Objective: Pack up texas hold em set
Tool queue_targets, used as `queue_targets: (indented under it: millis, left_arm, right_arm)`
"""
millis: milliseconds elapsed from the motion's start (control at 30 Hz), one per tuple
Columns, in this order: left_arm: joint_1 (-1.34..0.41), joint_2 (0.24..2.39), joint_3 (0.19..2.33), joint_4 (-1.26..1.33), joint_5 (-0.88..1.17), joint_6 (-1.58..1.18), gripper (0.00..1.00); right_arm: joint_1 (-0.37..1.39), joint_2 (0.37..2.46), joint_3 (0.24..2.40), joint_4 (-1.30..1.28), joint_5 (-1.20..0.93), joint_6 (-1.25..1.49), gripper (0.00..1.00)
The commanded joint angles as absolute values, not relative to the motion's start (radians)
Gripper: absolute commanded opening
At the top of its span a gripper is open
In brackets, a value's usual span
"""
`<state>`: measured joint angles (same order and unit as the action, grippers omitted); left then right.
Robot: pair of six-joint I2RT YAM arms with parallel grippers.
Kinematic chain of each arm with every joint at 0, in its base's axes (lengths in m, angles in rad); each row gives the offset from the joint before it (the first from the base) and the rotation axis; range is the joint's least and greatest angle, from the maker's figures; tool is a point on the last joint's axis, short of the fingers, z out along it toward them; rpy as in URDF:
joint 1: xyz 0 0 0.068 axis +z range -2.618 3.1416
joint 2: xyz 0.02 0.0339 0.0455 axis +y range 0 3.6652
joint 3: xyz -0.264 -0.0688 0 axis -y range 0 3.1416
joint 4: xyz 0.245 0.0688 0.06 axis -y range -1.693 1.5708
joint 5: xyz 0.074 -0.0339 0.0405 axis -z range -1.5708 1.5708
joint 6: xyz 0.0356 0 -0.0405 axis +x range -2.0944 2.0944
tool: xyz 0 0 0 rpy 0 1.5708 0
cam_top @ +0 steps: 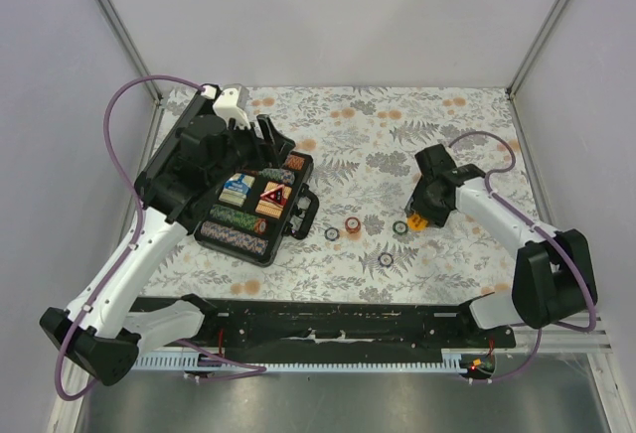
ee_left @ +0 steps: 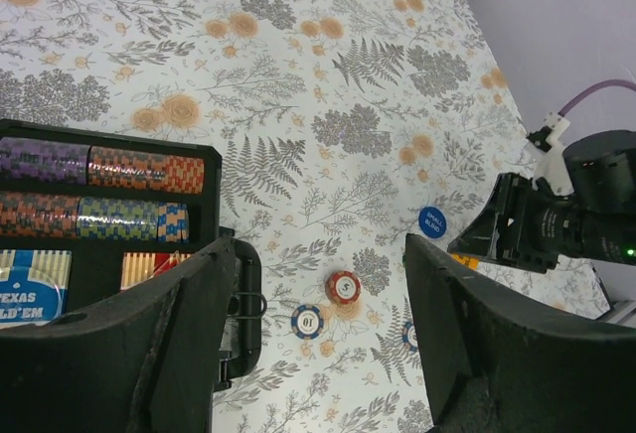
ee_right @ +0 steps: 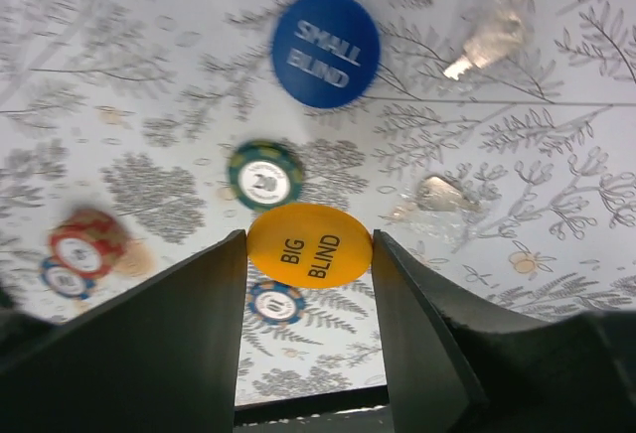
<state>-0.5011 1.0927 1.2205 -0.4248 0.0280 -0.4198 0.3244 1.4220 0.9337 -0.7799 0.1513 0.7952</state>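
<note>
The black case [cam_top: 298, 216] lies open at the left, holding rows of multicoloured chips [ee_left: 99, 170], a card deck [cam_top: 237, 188] and a red-marked triangle [cam_top: 274, 196]. My left gripper [ee_left: 318, 244] hovers open high above the case's far end, away from a red 5 chip [ee_left: 343, 286] and a blue 10 chip [ee_left: 307, 322]. My right gripper [ee_right: 309, 254] is shut on a yellow BIG BLIND button [ee_right: 309, 245], with both fingers against its edge. Near it lie a blue SMALL BLIND button [ee_right: 326, 50] and a green 20 chip [ee_right: 264, 176].
Two small keys [ee_right: 492, 38] lie on the floral cloth beyond the blue button. Another loose chip [cam_top: 386, 258] sits nearer the front. Grey walls close in the table on three sides.
</note>
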Motion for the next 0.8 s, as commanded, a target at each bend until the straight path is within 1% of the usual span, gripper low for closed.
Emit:
queue_targets:
  millis: [0,167,333,533,633,767]
  left_arm:
    - [-0.503,1.051,1.238,-0.413,-0.034,-0.397,0.75]
    - [-0.505,1.009,1.236,-0.423,-0.106,-0.388,0.75]
    - [-0.503,0.956,1.247,-0.452,-0.179,-0.362,0.75]
    - [-0.503,0.888,1.250,-0.492,-0.277,-0.342,0.75]
    - [-0.503,0.855,1.249,-0.509,-0.313,-0.331,0.75]
    - [-0.503,0.821,1.236,-0.522,-0.334,-0.327,0.75]
  right_arm:
    - [0.347,1.404,1.045,-0.773,0.129,0.769,0.51]
    - [0.431,1.488,1.161,-0.680,0.087,0.720,0.52]
    - [0.570,1.649,1.386,-0.634,0.075,0.647,0.53]
    - [0.704,1.850,1.665,-0.569,0.006,0.543,0.53]
    - [0.755,1.949,1.784,-0.566,0.003,0.506,0.54]
    - [0.819,2.035,1.885,-0.569,0.002,0.470,0.54]
